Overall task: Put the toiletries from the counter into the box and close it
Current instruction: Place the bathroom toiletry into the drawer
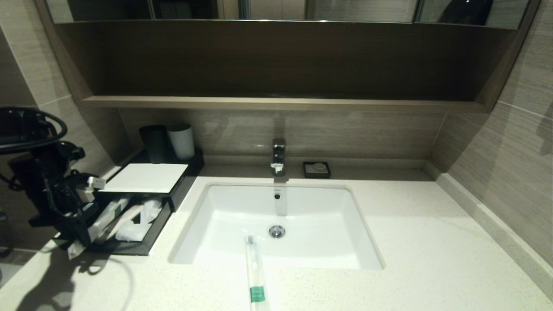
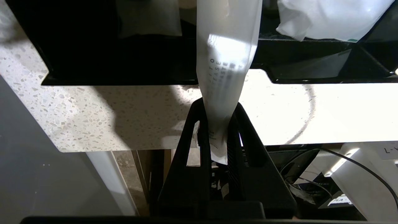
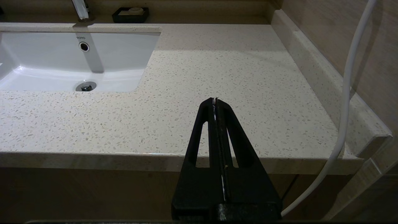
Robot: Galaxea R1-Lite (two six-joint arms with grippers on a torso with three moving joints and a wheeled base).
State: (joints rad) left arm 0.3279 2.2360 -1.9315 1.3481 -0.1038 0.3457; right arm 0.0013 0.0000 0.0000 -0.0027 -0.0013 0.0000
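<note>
The left claw [image 2: 217, 130] sits at the far left of the desk [image 1: 410, 242], just off its front edge, pinching the end of a wrapped stick [image 2: 225, 62] between its two fingers; the translucent wrapper reaches away from the claw, across a strip of bare stone and over the near rim of the box's drawer [image 1: 142, 248], so the stick's far part already lies above the drawer while its held end is still outside. Ahead of the claw, inside the pulled-out drawer, lie white plastic packets [image 1: 134, 231], and beyond them is the box [image 1: 144, 177] with its white top panel. This looks like the placing step for this stick. Next it likely needs carrying further over the drawer, lowering, then release so that it lies wholly inside. Well to the right of that claw, a second stick with a green label band [image 1: 257, 276] lies across the sink's front edge, still to be fetched. The right claw [image 3: 215, 102], fingers pressed together and holding nothing, hangs beyond the desk's front right edge, idle.
</note>
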